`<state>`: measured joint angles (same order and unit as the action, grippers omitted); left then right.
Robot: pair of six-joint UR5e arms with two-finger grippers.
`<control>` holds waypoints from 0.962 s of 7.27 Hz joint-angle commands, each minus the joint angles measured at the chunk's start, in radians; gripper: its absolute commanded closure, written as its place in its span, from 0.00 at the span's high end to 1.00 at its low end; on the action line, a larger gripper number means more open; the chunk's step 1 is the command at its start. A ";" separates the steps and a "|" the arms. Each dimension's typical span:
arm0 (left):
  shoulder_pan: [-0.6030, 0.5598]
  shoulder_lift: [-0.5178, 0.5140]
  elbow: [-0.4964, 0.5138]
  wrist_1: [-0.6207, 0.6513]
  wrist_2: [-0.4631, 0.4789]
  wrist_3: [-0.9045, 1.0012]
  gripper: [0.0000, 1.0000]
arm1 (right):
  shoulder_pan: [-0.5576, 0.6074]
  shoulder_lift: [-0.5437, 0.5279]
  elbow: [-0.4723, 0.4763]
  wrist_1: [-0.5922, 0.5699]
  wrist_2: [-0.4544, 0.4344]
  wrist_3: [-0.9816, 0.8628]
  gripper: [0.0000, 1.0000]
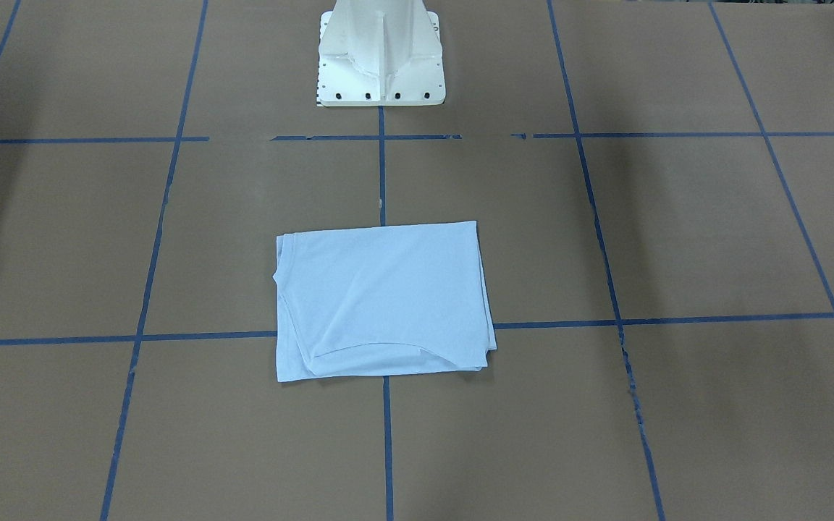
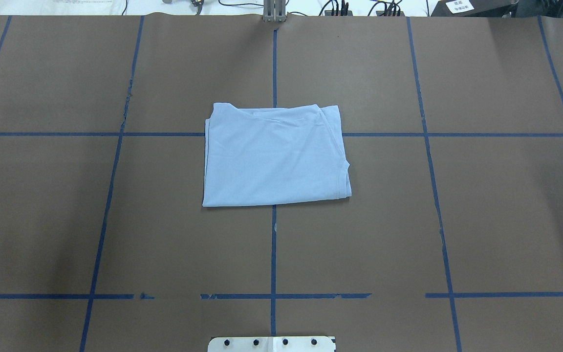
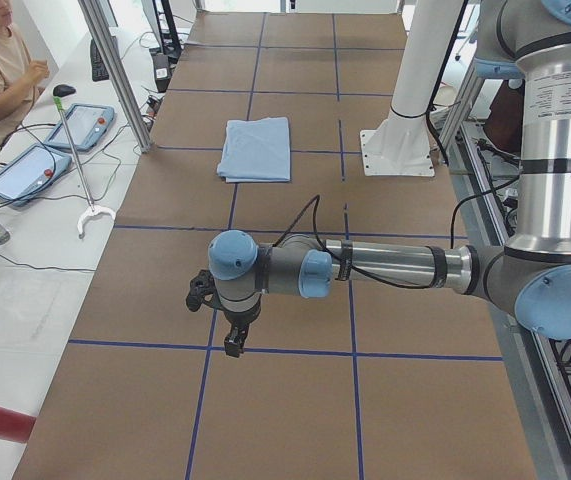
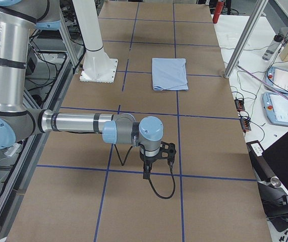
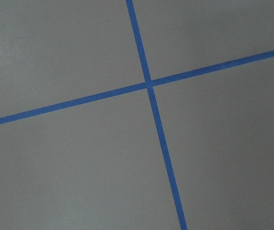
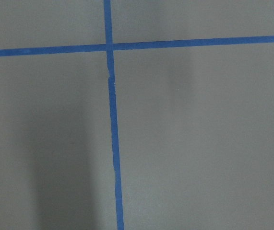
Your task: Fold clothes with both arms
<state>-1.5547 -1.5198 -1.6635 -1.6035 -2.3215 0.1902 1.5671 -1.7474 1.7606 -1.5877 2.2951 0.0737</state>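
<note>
**Folded T-shirt with both arms held off it.** The light blue T-shirt (image 2: 274, 156) lies as a flat rectangle at the middle of the table (image 2: 482, 220), astride the centre tape line (image 2: 273, 254) and out in front of the white pedestal (image 1: 381, 54). The fold is judged to be complete or nearly so.

If a last correction is made, the edge nearest the robot is best left alone, since it is clean. The slightly offset layers at the far edge are better squared by both tools together, so that the stack is not dragged.

From the table's left end, the left arm (image 3: 385, 265) is seen nearest, its forearm level over the table. The left tool (image 3: 233, 345) points down near a tape crossing, well apart from the shirt beyond it. From the opposite end the right arm (image 4: 78, 122) and right tool (image 4: 146, 174) are posed alike. Whether either tool is open or closed cannot be told, and nothing is seen to be held.
</note>
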 commanded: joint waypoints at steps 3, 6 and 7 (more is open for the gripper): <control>-0.001 0.009 -0.007 -0.012 -0.001 0.000 1.00 | -0.005 0.003 0.002 0.002 0.007 0.003 1.00; -0.001 0.007 -0.007 -0.013 -0.001 0.003 1.00 | -0.009 0.003 0.002 0.021 0.007 0.001 1.00; 0.001 0.007 -0.009 -0.013 -0.001 0.003 1.00 | -0.010 0.003 0.002 0.026 0.007 0.001 1.00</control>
<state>-1.5548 -1.5118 -1.6706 -1.6166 -2.3226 0.1927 1.5589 -1.7442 1.7625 -1.5715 2.3025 0.0754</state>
